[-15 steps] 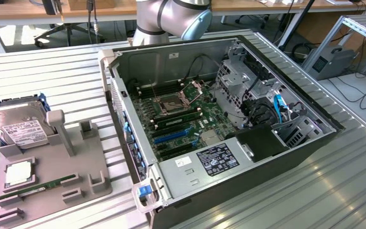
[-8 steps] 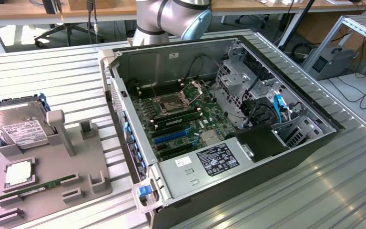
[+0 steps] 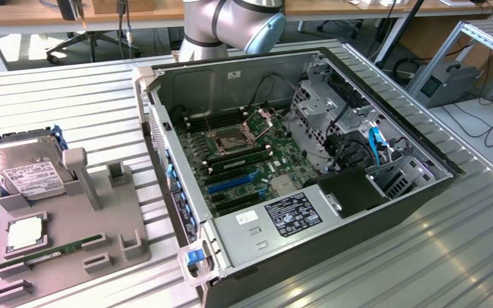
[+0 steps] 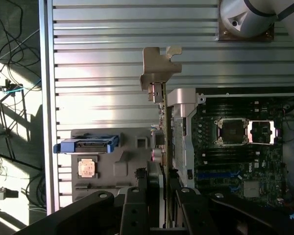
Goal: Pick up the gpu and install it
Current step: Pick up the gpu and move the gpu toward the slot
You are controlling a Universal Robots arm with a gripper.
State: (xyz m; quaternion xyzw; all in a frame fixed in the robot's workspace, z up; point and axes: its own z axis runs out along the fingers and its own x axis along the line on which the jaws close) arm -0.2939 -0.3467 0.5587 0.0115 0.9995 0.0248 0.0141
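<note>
- The black fingers [image 4: 139, 183] of the gripper [image 4: 159, 183] are clamped on the gpu [image 4: 161, 117], one on each face. They hold it edge-on, so it reads as a thin green board with a bent silver bracket [image 4: 159, 66] at its far end.
- The held card hangs over the rim of the computer case [image 4: 183, 112], between the grey tray [image 4: 132, 156] and the motherboard [image 4: 245, 147].
- The case is an open box of black and silver sheet metal. Inside lie the green motherboard with a square socket [image 3: 229, 141] flipped open, blue slots [image 3: 229, 184] and a silver power supply [image 3: 268, 228] bearing a label.
- The tray is grey moulded plastic with upright posts. It carries a silver hard drive [image 3: 24, 170] propped on edge, a square chip [image 3: 25, 232] lying flat and a narrow green RAM stick [image 3: 54, 251].
- Both rest on a ribbed aluminium table [image 3: 75, 96] — the tray near its edge at the exterior view's left, the case at its middle.
</note>
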